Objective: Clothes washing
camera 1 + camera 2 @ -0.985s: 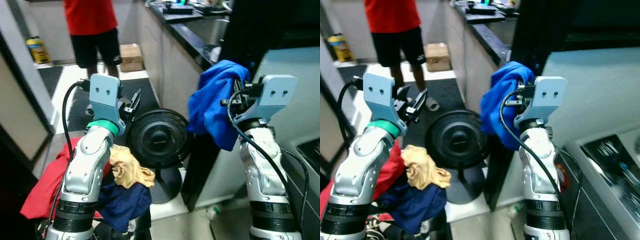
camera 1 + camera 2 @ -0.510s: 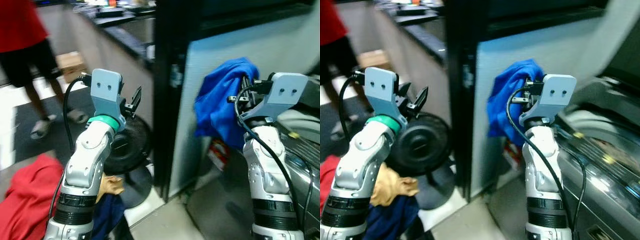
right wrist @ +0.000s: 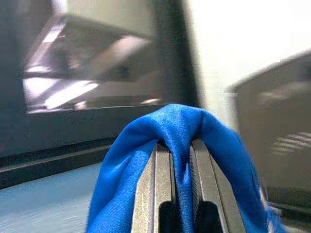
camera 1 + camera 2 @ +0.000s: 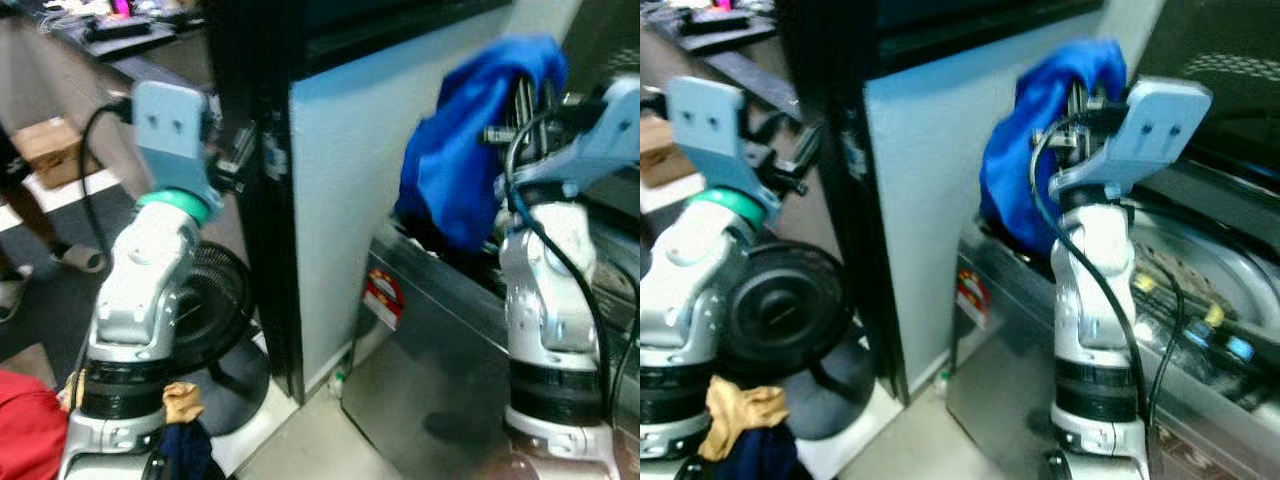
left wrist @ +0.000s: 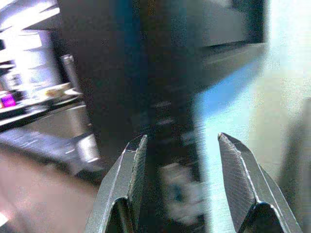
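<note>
Right gripper clamped on a blue garment, cloth pinched between the two fingers and draped over both of them; the bulk hangs in a loose fold in front of the right arm, held high beside the pale wall panel and above the near edge of the washing machine. The machine's top looks open, steel drum rim visible past the right arm, though blur makes the opening hard to read. Left gripper raised at chest height, fingers spread wide with nothing between them, pointing at the dark door frame. On the floor to the robot's left: a black fan, a tan cloth, a dark blue cloth and a corner of red cloth. A person's legs at the far left edge. Likely step: carrying the blue piece to the drum. Risks as I judge them: the hanging fold sits low, close to the machine's front lip, so it could snag or drape over the edge instead of dropping inside if released too early. The grip is on a single bunched fold; a swing of the arm might let it slide out. Views are smeared, suggesting the body is turning, so aim over the drum is uncertain. The open left gripper is near the door frame and could knock it
</note>
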Robot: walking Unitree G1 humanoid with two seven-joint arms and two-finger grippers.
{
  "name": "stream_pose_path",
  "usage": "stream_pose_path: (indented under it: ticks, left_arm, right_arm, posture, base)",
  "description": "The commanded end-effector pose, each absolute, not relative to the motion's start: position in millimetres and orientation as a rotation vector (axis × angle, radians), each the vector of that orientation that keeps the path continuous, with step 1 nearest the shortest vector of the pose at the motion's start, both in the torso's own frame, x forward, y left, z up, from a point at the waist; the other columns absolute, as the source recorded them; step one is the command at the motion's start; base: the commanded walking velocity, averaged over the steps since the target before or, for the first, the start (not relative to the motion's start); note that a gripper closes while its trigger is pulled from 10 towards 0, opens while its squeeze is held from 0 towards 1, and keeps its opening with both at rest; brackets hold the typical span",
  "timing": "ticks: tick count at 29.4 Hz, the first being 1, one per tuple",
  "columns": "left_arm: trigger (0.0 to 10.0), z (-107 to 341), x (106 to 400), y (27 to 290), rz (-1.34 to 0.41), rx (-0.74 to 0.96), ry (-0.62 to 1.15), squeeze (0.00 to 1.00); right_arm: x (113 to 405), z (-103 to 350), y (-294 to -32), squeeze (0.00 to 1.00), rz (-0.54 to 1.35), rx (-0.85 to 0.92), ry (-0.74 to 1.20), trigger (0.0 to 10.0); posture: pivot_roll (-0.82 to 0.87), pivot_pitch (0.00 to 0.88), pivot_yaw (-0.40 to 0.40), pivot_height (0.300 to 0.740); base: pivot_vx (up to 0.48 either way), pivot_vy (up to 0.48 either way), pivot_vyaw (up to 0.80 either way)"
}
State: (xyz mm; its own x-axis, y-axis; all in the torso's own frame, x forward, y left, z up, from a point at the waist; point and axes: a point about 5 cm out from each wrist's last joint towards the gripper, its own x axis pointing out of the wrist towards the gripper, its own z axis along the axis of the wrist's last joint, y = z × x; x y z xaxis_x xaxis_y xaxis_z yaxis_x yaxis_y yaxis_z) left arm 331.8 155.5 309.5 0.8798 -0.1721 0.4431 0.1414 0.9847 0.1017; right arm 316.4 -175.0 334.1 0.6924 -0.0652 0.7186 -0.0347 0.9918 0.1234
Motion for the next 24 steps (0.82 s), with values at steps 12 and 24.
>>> stream_pose_path:
  ticks: [12, 24]
  left_arm:
    - [10.0, 315.1, 329.1, 156.2, -0.166, 0.051, -0.480, 0.00]
    - [10.0, 315.8, 330.8, 154.8, -0.174, 0.047, -0.476, 0.00]
  right_arm:
    - [316.5, 332.1, -175.3, 0.00, -0.011, 0.170, -0.803, 10.0]
    - [317.9, 328.8, -177.0, 0.00, -0.014, 0.172, -0.789, 10.0]
  posture:
    - [0.07, 0.011, 0.078, 0.740]
    - [0.06, 0.011, 0.084, 0.740]
  base:
    - [0.000, 0.000, -0.80]
    - [0.000, 0.000, -0.80]
